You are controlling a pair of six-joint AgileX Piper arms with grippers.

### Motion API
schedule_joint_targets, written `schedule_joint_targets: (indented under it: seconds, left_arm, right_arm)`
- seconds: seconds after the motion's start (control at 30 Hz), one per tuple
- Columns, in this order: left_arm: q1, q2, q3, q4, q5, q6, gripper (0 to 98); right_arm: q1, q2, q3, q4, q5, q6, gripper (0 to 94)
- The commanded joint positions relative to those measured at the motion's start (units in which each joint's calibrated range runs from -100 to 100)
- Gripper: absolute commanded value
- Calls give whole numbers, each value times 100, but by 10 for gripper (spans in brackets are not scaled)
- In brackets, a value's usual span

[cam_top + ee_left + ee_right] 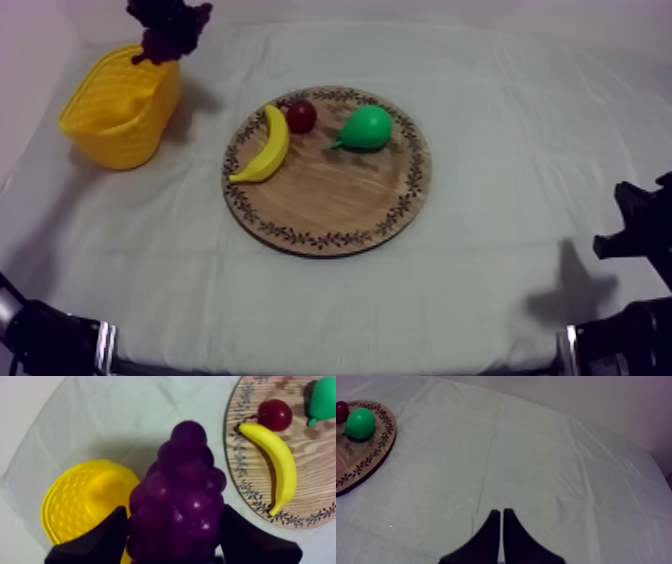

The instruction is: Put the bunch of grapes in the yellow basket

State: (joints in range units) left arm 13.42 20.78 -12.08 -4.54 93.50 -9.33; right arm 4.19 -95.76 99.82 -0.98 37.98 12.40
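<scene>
The purple bunch of grapes (168, 30) hangs in the air above the far rim of the yellow basket (120, 105) at the table's far left. In the left wrist view my left gripper (172, 531) is shut on the bunch of grapes (182, 501), its black fingers (100, 541) pressing both sides, with the yellow basket (82, 501) below and slightly to one side. The round wooden board (330, 190) lies mid-table. My right gripper (502, 521) hangs well above the table at the right over bare cloth, fingers together.
On the board lie a banana (265, 145), a small red fruit (301, 116) and a green pear (365, 128). My right arm (635, 235) sits at the table's right edge. Bare cloth spreads between board and basket.
</scene>
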Motion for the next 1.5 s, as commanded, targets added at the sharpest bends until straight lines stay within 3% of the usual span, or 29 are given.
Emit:
schedule_joint_targets:
  seconds: [0.0, 0.5, 1.47]
  left_arm:
    - [-246, -25, 15, -6, 26, -1, 584]
    - [-1021, -81, 140, 34, 100, 53, 602]
    - [-1298, 1231, -21, 498, -11, 210, 669]
  right_arm:
    - [2, 0, -4, 3, 0, 3, 3]
    - [2, 0, -4, 3, 0, 3, 3]
    - [2, 0, -4, 3, 0, 3, 3]
